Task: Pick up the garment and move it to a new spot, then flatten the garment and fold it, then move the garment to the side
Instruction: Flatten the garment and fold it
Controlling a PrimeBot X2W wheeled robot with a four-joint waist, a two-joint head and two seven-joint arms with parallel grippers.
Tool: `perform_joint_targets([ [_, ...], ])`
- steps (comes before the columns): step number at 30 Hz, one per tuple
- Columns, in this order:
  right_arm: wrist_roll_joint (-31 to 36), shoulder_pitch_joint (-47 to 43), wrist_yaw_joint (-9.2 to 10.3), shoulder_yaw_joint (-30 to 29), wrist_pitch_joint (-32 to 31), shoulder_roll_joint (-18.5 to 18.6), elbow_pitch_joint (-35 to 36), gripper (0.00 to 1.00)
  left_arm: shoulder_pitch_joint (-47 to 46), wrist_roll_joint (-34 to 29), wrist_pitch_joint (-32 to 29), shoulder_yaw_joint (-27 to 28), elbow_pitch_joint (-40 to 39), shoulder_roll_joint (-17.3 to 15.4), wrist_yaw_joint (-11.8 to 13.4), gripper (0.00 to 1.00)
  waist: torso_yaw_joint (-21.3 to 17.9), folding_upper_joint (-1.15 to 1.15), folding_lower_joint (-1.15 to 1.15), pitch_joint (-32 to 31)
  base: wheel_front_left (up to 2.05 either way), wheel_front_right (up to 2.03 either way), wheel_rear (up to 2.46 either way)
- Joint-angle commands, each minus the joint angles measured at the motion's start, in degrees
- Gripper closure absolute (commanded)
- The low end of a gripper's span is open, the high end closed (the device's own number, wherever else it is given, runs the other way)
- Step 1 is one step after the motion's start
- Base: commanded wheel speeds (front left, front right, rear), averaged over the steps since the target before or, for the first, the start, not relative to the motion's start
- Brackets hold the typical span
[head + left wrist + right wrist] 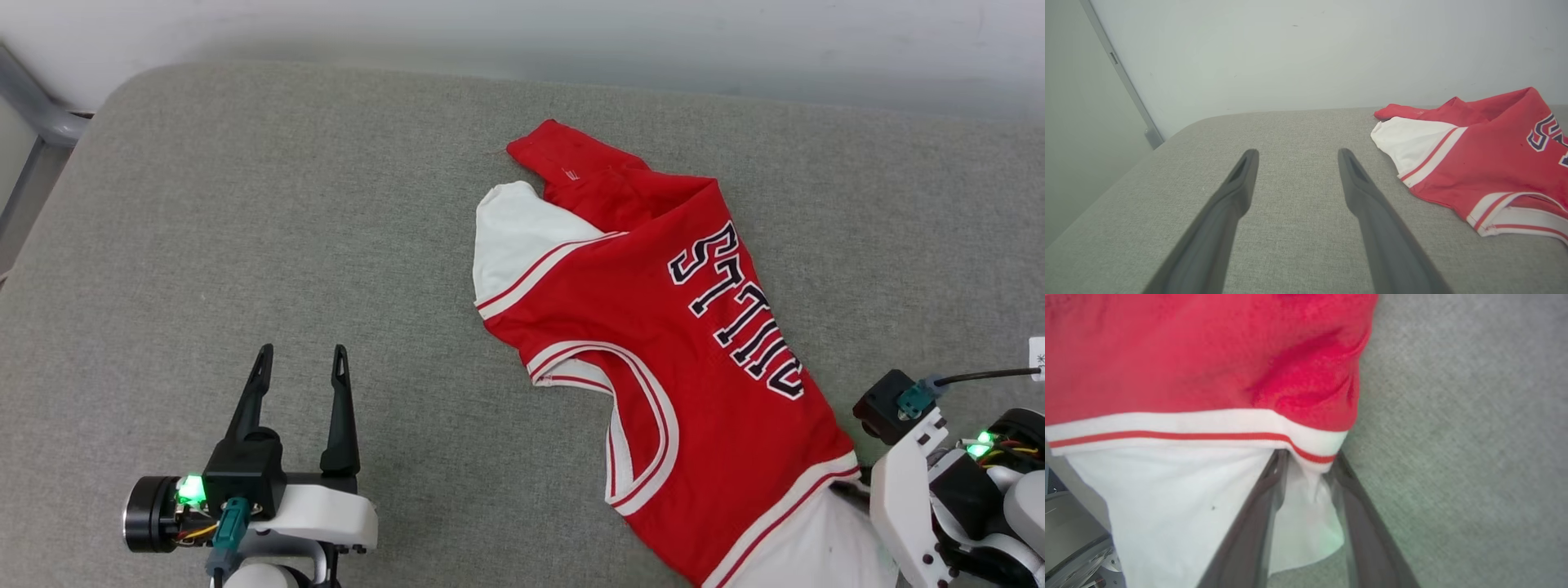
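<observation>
Grey cushion (245, 204), open room left; garment (653, 327) right. Left gripper (302, 351) jaws wide; right gripper (1310, 457) jaws are closing on its edge.

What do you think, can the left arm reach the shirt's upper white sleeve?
Probably yes. The left gripper is open, and nothing sits on the grey cushion between it and the upper white sleeve of the garment.

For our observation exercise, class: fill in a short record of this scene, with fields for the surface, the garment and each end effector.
surface: grey woven cushion, pale wall behind
garment: red jersey, black lettering facing up
lie: rumpled, partly folded over, not flat
left end effector: open, over bare cushion, apart from garment
right end effector: closing on white sleeve beside striped trim
</observation>
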State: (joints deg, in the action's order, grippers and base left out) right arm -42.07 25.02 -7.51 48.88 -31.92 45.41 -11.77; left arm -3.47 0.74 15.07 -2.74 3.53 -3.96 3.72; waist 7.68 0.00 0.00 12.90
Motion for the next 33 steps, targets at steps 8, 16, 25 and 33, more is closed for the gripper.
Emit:
perform_joint_targets([
  [8,-1.89,3.27,0.09,1.37,3.23,4.17,-5.43,1.0,0.79,-0.3,0.15,-0.04,0.42,0.01,0.03,0.0,-0.87,0.0,0.0,-2.4,0.0,0.0,0.0],
  [16,-2.36,7.04,0.08,-0.45,5.83,5.57,-15.26,1.0,1.19,-0.4,0.15,-0.45,0.53,-0.12,-0.42,0.0,0.32,0.0,0.0,-3.24,0.0,0.0,0.0],
  [25,-3.67,8.86,0.07,-0.78,13.06,0.69,-25.2,0.0,2.19,-0.38,0.15,-0.06,0.82,-0.35,-0.08,0.0,0.43,0.0,0.0,-4.36,0.0,0.0,0.0],
  [33,-3.08,8.96,0.07,-2.8,25.26,0.07,-26.21,0.0,3.36,-0.48,0.15,0.18,0.92,-1.23,-0.17,0.0,-2.03,0.0,0.0,-7.86,0.0,0.0,0.0],
])
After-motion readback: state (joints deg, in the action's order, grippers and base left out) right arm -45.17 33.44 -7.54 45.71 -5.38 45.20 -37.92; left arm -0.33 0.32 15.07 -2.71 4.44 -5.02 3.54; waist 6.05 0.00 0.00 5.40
